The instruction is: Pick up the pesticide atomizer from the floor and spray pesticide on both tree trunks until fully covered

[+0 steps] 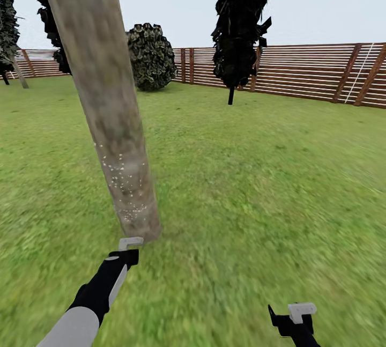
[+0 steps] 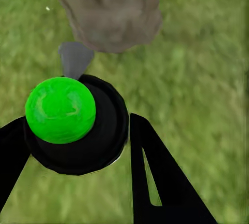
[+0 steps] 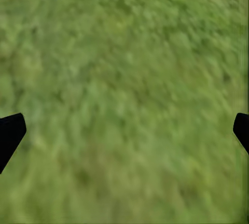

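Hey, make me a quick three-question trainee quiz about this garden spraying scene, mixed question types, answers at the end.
1. True or false: whitish specks dot the lower part of the thick tree trunk.
2. Which gripper is shut on the atomizer? A) left B) right C) neither
3. Fill in: the right gripper hangs open over bare ____.

Key:
1. True. The specks cluster low on the trunk; its upper part looks bare.
2. A. The left gripper holds it close to the trunk's base, with the green cap facing the wrist camera.
3. Grass.
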